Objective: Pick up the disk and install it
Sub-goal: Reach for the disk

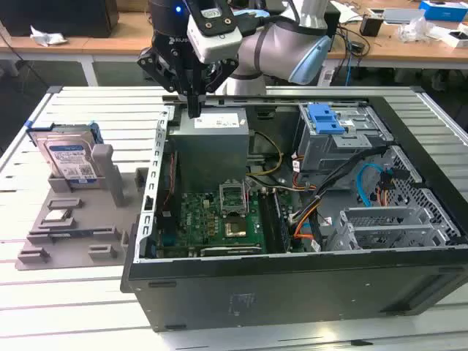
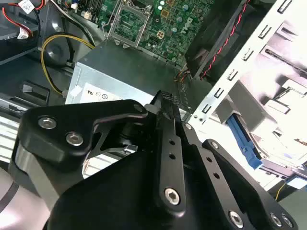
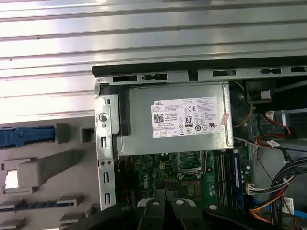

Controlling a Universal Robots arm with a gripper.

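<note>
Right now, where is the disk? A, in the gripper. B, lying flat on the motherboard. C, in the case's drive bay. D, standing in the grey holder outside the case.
D: the disk stands upright in the grey holder on the exterior view's left, outside the case, while the gripper hangs over the power supply.

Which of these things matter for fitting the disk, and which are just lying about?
Belong to the job: disk standing in the grey holder; gripper; open computer case.
Just lying about: processor chip; crumpled paper; blue box.
</note>
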